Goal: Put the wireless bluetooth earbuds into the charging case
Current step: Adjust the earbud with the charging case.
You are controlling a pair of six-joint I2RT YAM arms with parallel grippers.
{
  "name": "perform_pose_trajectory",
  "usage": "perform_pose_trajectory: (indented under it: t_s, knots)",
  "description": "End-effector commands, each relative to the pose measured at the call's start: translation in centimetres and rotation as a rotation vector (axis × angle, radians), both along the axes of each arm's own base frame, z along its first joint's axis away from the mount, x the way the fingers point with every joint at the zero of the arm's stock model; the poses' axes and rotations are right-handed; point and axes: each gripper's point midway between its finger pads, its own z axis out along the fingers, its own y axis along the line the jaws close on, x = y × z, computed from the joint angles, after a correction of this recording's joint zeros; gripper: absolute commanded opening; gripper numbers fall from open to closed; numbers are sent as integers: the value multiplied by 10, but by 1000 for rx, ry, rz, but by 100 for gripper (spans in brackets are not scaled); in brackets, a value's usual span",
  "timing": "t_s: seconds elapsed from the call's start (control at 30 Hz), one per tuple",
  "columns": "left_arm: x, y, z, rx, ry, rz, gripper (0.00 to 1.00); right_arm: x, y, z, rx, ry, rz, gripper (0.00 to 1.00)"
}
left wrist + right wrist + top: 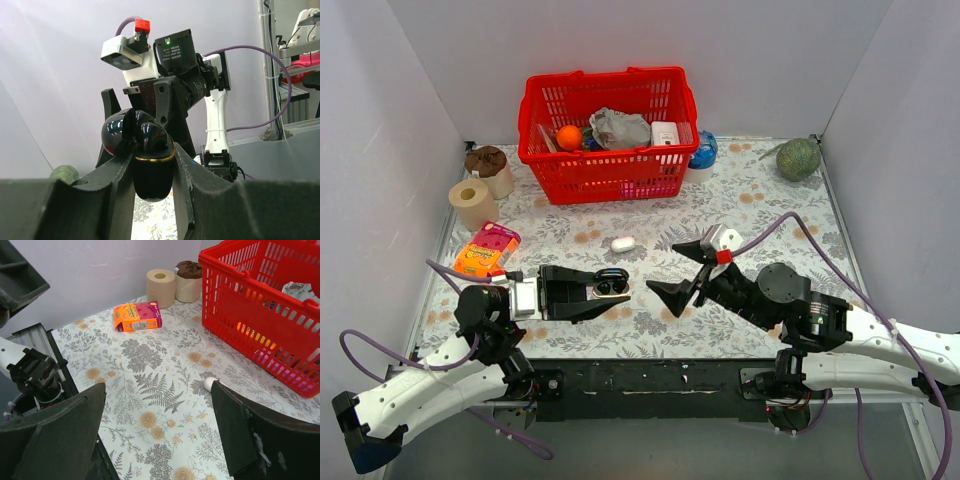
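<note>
Two earbuds (604, 288) in one charging case (152, 180), within the left end effector (151, 167).

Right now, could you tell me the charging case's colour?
The charging case is glossy black with a thin gold rim; left wrist view.

Site type: robotics lab, enclosed test cell. Indicators: table (770, 210) is boxed in by plain white panel walls (410, 100) on 3 sides. Left arm (420, 385) and right arm (880, 340) are bolted to a black base rail (650, 378). Purple cabling (250, 47) is run exposed. A metal rack (270, 30) w/ tied cables is seen beyond the cell.
</note>
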Motion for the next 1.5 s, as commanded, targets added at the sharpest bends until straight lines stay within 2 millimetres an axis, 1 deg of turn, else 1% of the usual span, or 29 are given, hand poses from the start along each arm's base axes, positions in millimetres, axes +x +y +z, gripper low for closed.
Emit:
perform_pose_trajectory:
  t_s: [0.0, 0.07, 0.1, 0.13, 0.17, 0.2, 0.23, 0.27, 0.33, 0.37, 0.4, 0.43, 0.47, 0.5, 0.57, 0.6, 0.63, 0.67, 0.7, 0.73, 0.8, 0.87, 0.93, 0.97, 1.0, 1.07, 1.13, 1.3, 1.47]
  knots:
    - [14, -1, -9, -3, 98, 47, 0, 15, -18, 25, 104, 53, -128, 92]
    - [21, -2, -15, -1, 145, 66, 0, 26, -27, 27, 85, 88, -217, 83]
    - [30, -2, -19, -11, 206, 97, 0, 28, -26, 11, 6, 125, -243, 82]
    - [35, -3, -23, -15, 246, 110, 0, 30, -26, 10, -17, 143, -261, 82]
    - [41, -3, -24, -22, 287, 125, 0, 33, -30, 28, 14, 162, -296, 81]
    - [43, -3, -27, -29, 357, 118, 0, 34, -27, 15, -54, 188, -314, 81]
    - [49, -4, -31, -34, 396, 133, 0, 34, -26, 19, -39, 218, -319, 89]
    - [52, -5, -34, -32, 427, 138, 0, 31, -26, 32, -13, 236, -304, 94]
    - [61, -7, -42, -40, 550, 148, 0, 25, -24, 43, 30, 223, -253, 95]
    - [64, -8, -45, -37, 597, 149, 0, 16, -18, 37, 32, 219, -184, 96]
    - [67, -8, -48, -40, 638, 156, 0, 7, -27, 48, 91, 201, -131, 96]
    - [67, -8, -51, -40, 691, 145, 0, 1, -28, 70, 200, 160, -79, 96]
    - [68, -8, -53, -44, 706, 144, 0, -10, -30, 76, 235, 114, -6, 97]
    - [66, -6, -52, -56, 712, 139, 0, -15, -43, 73, 290, 103, 6, 97]
    - [67, -2, -55, -71, 729, 144, 0, -13, -56, 84, 390, 113, -13, 97]
    - [66, 2, -54, -86, 725, 149, 0, -12, -61, 91, 399, 122, -27, 91]
    - [65, 4, -53, -97, 715, 150, 0, -12, -60, 92, 368, 135, -33, 83]
    - [64, 5, -55, -96, 692, 153, 0, -18, -51, 72, 236, 161, 1, 80]
    - [59, 4, -64, -76, 671, 137, 0, -16, -31, 55, 127, 188, 6, 77]
    - [53, 7, -60, -94, 633, 120, 0, -21, -29, 73, 119, 199, 30, 72]
    - [49, 6, -72, -68, 580, 116, 0, -25, -9, 57, 16, 244, 63, 69]
    - [45, 7, -74, -62, 526, 113, 0, -25, -2, 63, 21, 252, 67, 67]
    - [43, 5, -79, -32, 454, 123, 0, -23, 9, 61, 8, 270, 68, 64]
    - [45, 4, -82, -21, 444, 134, 0, -23, 11, 68, 20, 279, 67, 62]
    - [47, 3, -84, -9, 424, 150, 0, -22, 18, 60, -12, 297, 61, 59]
    - [49, 1, -84, -3, 411, 160, 0, -21, 23, 58, -24, 327, 49, 52]
    - [50, 1, -84, -8, 406, 165, 0, -20, 30, 47, -49, 360, 39, 45]
    - [55, -3, -89, 10, 420, 175, 0, -21, 34, 34, -39, 390, 36, 44]
    - [57, -8, -87, 22, 423, 171, 0, -19, 37, 29, -38, 402, 24, 48]
